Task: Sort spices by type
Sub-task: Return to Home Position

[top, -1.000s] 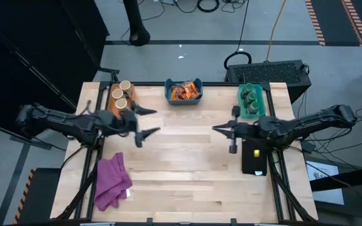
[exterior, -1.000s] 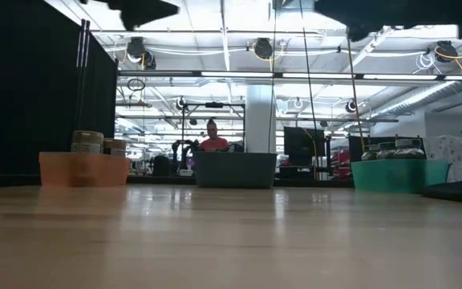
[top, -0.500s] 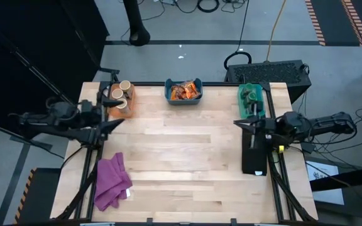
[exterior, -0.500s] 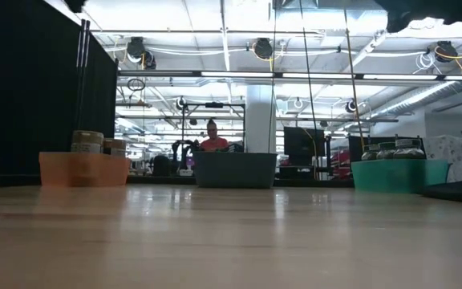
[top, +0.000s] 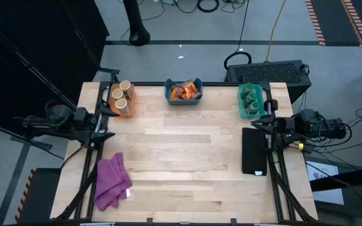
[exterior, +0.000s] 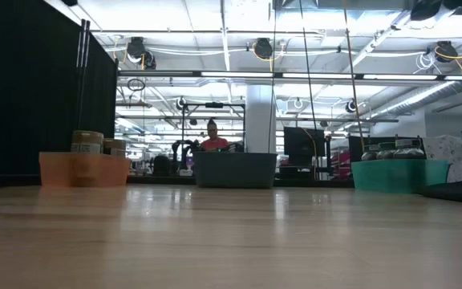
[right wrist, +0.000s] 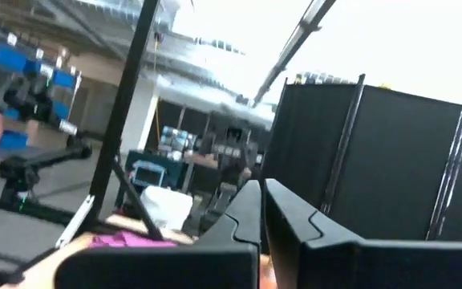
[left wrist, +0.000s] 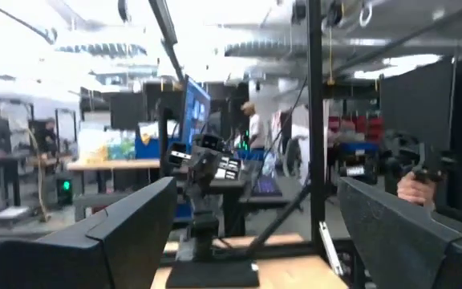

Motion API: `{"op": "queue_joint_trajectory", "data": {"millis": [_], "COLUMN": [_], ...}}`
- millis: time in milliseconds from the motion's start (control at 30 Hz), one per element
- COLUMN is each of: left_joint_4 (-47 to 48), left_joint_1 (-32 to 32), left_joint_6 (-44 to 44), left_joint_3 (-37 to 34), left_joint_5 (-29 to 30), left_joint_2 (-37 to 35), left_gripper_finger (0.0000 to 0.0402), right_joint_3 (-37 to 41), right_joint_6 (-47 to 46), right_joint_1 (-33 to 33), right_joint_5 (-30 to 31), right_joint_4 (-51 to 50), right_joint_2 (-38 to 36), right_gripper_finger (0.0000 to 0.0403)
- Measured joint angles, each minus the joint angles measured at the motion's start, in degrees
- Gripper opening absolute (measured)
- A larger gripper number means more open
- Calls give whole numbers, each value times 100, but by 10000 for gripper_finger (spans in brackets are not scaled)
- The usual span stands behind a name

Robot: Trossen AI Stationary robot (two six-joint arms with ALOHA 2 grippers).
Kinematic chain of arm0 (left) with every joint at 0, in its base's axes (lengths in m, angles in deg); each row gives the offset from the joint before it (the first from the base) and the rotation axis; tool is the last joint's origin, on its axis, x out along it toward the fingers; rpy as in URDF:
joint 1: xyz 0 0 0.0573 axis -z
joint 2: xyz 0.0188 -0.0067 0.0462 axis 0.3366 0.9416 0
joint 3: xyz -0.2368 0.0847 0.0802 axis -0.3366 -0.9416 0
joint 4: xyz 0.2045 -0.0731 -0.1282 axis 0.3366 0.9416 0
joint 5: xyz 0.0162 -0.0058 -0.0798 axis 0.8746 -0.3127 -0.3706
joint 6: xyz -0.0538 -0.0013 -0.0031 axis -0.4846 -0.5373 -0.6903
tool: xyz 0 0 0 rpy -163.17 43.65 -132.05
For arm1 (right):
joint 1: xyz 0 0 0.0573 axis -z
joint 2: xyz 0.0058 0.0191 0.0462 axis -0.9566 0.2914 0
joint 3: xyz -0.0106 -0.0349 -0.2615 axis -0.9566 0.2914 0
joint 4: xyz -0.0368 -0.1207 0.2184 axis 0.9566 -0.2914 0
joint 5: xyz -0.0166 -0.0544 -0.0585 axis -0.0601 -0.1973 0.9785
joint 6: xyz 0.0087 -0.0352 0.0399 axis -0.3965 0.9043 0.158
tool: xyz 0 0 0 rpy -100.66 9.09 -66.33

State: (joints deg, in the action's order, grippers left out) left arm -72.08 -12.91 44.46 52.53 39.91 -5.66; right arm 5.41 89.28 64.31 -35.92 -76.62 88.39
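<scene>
The spices lie sorted in three bins along the table's far edge. Tan jars with cream tops [top: 119, 94] stand in the orange bin [top: 128, 110]. Orange-and-dark packets [top: 184, 91] lie in the blue bin [top: 183, 100]. Dark-green jars [top: 251, 97] stand in the teal bin [top: 251, 115]. My left gripper [top: 110, 123] hangs open over the table's left edge with nothing between its fingers [left wrist: 127, 225]. My right gripper [top: 259, 124] is shut and bare at the right edge, and its fingers [right wrist: 247, 213] point slightly upward.
A purple cloth [top: 112, 182] lies crumpled at the table's near left corner. A flat black slab [top: 254, 152] lies along the right edge. In the low view the three bins [exterior: 235, 170] line the far edge, and a person shows in the room behind.
Both arms have drawn back from the table's middle, the left toward the left edge and the right toward the right edge. Both have tipped their fingers upward. The left gripper stays open and the right stays shut. The spices and bins have not moved.
</scene>
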Motion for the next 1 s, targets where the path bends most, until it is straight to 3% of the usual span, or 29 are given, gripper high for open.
{"op": "queue_joint_trajectory", "data": {"millis": [167,400,667,1000], "left_joint_4": [-1184,-1221,-1470,-360], "left_joint_1": [0,0,0,0], "left_joint_6": [25,14,-164,150], "left_joint_3": [-832,-1421,-2350,-2549], "left_joint_5": [9,22,466,1523], "left_joint_2": [-303,-1086,-1199,-1188], "left_gripper_finger": [349,349,349,349], "right_joint_3": [0,136,1781,1799], "right_joint_6": [65,-10,-483,42], "right_joint_1": [2,2,2,11], "right_joint_5": [-92,-212,-287,-213], "right_joint_4": [-339,-319,1574,648], "right_joint_2": [-547,-623,-581,-557], "right_gripper_finger": [0,0,0,0]}}
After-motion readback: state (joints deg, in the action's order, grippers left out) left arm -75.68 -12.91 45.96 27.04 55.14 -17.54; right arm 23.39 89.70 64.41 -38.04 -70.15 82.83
